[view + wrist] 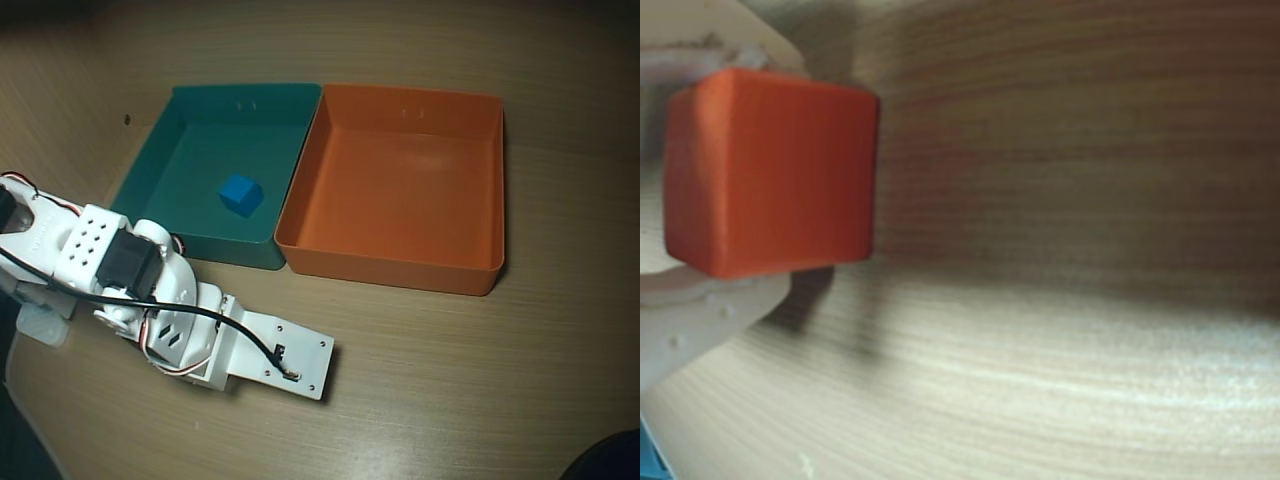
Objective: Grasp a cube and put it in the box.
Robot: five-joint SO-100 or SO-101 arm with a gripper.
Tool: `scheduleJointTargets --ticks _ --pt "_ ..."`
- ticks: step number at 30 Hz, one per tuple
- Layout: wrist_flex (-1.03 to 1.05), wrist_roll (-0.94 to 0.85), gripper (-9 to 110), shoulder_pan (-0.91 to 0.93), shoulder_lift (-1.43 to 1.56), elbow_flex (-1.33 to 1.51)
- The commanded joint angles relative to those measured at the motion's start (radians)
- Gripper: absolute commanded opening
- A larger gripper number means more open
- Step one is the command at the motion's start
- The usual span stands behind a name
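Orange matte cube (pixel 770 172), flat-faced, sharp-edged; judged light, rigid, not fragile, with enough surface friction to hold. The wrist view shows the gripper (pixel 695 170) clamped on it, pale fingers (pixel 700 310) pressing two opposite faces, the cube still resting on the wooden desk (pixel 1070 300). Flat parallel faces are the right hold. In the overhead view the arm hides the cube, toward the desk's near left corner. The box (pixel 300 215) sits mid-desk, empty, touching a teal tray (pixel 140 170) holding a blue cube (pixel 241 194).
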Motion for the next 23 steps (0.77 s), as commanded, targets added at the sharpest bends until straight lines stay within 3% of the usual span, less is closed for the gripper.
scheduleJointTargets --ticks 1,10,23 --pt "0.005 0.008 -7 0.003 0.021 -0.037" --pt "-0.002 0.008 -6 0.003 0.057 -0.060" --pt "-0.003 0.002 -6 -0.014 0.374 -0.227"
